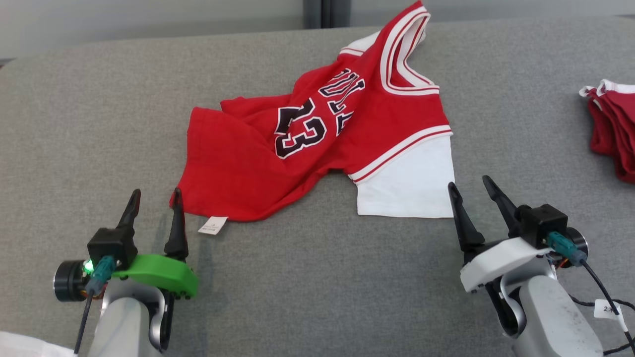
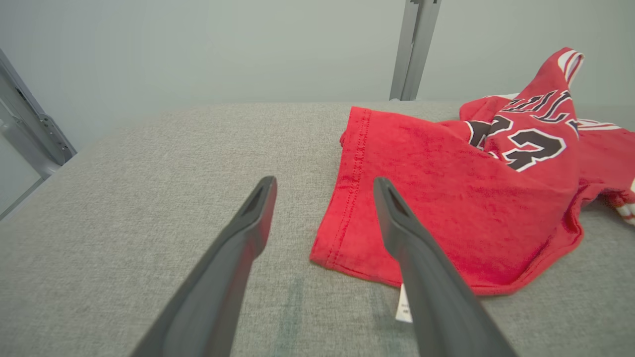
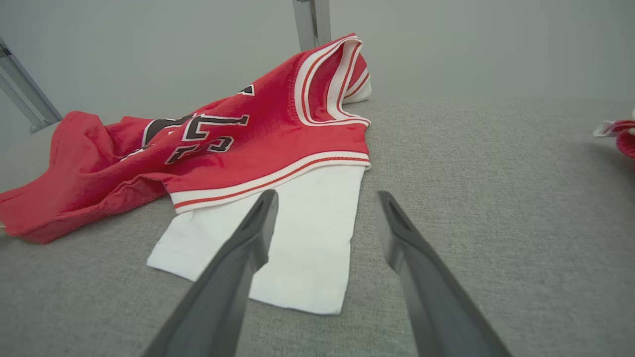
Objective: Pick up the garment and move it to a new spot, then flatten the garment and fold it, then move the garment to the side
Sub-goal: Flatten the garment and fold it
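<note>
The garment (image 1: 317, 148) is lying crumpled in the middle of the table (image 1: 74, 124), so flattening, folding and moving aside are looking not yet done. The left gripper (image 1: 156, 191) and right gripper (image 1: 469, 181) are hovering over the table's near side, fingers spread wide and gripping nothing. A pile of red clothes (image 1: 612, 129) is sitting at the table's right edge.

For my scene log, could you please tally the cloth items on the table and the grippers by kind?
Jersey: 1
Red cloth pile: 1
Grippers: 2, the left gripper and the right gripper, both open
Total: 4
</note>
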Available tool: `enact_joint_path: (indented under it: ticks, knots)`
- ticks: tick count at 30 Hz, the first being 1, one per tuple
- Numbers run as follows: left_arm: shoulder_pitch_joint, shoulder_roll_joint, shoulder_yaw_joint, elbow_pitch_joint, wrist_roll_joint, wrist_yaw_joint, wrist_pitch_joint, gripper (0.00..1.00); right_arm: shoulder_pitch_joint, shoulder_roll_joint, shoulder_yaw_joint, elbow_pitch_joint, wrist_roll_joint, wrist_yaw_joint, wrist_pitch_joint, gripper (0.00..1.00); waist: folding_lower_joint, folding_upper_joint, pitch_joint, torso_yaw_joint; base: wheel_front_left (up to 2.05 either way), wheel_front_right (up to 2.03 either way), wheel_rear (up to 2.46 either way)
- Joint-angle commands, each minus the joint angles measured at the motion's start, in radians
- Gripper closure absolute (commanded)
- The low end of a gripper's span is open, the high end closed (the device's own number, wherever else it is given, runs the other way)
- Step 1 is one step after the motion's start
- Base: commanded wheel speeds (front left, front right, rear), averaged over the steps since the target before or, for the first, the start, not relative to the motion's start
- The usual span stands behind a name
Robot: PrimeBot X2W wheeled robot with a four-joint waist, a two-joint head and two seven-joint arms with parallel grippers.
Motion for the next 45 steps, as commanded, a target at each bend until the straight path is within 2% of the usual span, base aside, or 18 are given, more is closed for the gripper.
enact_joint_path:
  ticks: [1, 6, 13, 20, 27, 28, 29, 30, 31, 32, 33, 39, 43, 45]
  knots:
    - [-0.036, 0.010, -0.006, 0.018, -0.004, -0.004, 0.001, 0.00, -0.021, -0.004, 0.006, -0.004, 0.005, -0.001, -0.004, 0.00, 0.0000, 0.0000, 0.087, -0.012, 0.00, 0.00, 0.00]
    - [-0.101, 0.030, -0.034, 0.108, -0.014, -0.004, 0.001, 0.00, -0.052, -0.004, 0.021, 0.001, 0.013, -0.001, -0.004, 0.00, 0.0000, 0.0000, 0.134, -0.028, 0.00, 0.00, 0.00]
    - [-0.146, 0.027, -0.001, 0.250, -0.004, 0.006, 0.003, 0.00, -0.067, -0.004, 0.039, 0.045, -0.002, -0.001, -0.004, 0.00, 0.0000, 0.0000, 0.161, -0.039, 0.00, 0.00, 0.00]
    - [-0.148, 0.017, -0.012, 0.286, 0.012, -0.001, 0.009, 0.00, -0.069, -0.003, 0.044, 0.105, -0.020, -0.001, -0.002, 0.00, 0.0000, 0.0000, 0.163, -0.027, 0.00, 0.00, 0.00]
    - [-0.154, 0.013, -0.022, 0.318, 0.009, -0.003, 0.009, 0.00, -0.067, 0.000, 0.095, 0.170, -0.024, -0.001, 0.006, 0.01, 0.0000, 0.0000, 0.165, -0.014, 0.00, 0.00, 0.00]
    - [-0.152, 0.011, -0.024, 0.331, 0.002, -0.003, 0.010, 0.00, -0.063, -0.001, 0.099, 0.182, -0.022, -0.001, 0.006, 0.52, 0.0000, 0.0000, 0.164, -0.014, 0.00, 0.00, 0.00]
    - [-0.151, 0.009, -0.031, 0.346, -0.005, -0.004, 0.011, 0.00, -0.060, -0.001, 0.099, 0.191, -0.017, -0.001, 0.006, 0.75, 0.0000, 0.0000, 0.163, -0.014, 0.00, 0.00, 0.00]
    - [-0.152, 0.007, -0.044, 0.361, -0.014, -0.004, 0.012, 0.08, -0.056, -0.001, 0.099, 0.202, -0.013, -0.001, 0.007, 1.00, 0.0000, 0.0000, 0.162, -0.014, 0.00, 0.00, 0.00]
    - [-0.153, 0.006, -0.052, 0.370, -0.020, -0.004, 0.012, 0.53, -0.053, -0.001, 0.100, 0.208, -0.013, -0.001, 0.007, 1.00, 0.0000, 0.0000, 0.161, -0.013, 0.00, 0.00, 0.00]
    - [-0.155, 0.003, -0.069, 0.384, -0.030, -0.005, 0.012, 0.84, -0.051, 0.000, 0.103, 0.216, -0.013, -0.001, 0.009, 1.00, 0.0000, 0.0000, 0.160, -0.012, 0.00, 0.00, 0.00]
    - [-0.157, 0.004, -0.083, 0.395, -0.039, -0.005, 0.012, 1.00, -0.050, 0.000, 0.102, 0.219, -0.014, -0.001, 0.009, 1.00, 0.0000, 0.0000, 0.158, -0.012, 0.00, 0.00, 0.00]
    - [-0.158, 0.018, -0.121, 0.411, -0.091, -0.004, 0.013, 1.00, -0.041, -0.002, 0.081, 0.204, -0.003, -0.001, 0.006, 1.00, 0.0000, 0.0000, 0.132, -0.003, 0.00, 0.00, 0.00]
    - [-0.137, 0.021, -0.106, 0.346, -0.120, -0.004, 0.005, 1.00, -0.031, -0.003, 0.062, 0.148, 0.032, -0.001, 0.001, 1.00, 0.0000, 0.0000, 0.096, 0.005, 0.00, 0.00, 0.00]
    - [-0.116, 0.016, -0.091, 0.307, -0.136, -0.004, 0.003, 1.00, -0.020, -0.003, 0.055, 0.097, 0.085, -0.001, -0.002, 1.00, 0.0000, 0.0000, 0.070, 0.009, 0.00, 0.00, 0.00]
